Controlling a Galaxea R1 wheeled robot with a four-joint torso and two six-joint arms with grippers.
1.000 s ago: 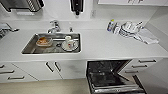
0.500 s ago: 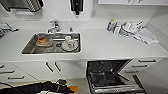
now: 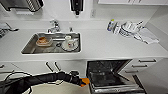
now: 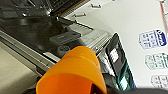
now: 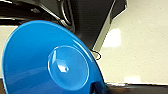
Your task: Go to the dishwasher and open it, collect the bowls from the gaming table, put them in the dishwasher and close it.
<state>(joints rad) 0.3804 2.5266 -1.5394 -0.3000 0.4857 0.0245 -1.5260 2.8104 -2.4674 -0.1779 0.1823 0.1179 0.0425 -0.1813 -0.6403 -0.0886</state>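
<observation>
Carrying orange bowl in left tool, clenched on its rim, just beside the open dishwasher. Same bowl seen rim-on in left wrist view, hanging over the lowered door and dark interior rack. Right wrist view: blue bowl close to the lens, apparently gripped at the edge by right tool, though fingers hard to make out; pale floor behind. Sink in the white desk above holds unrelated dishes; more dishes stacked near the wall.

Handling judgement: thin plastic, light, fairly stiff, glossy, so likely slippery under a pinch. Not fragile; a drop means bounce and roll, not breakage. Rim pinch probably the only workable hold, one finger inside, one outside. Expect swing about the pinch point, so best kept slow and level near the rack tines. Shallow shape should slot between tines edge-first.
</observation>
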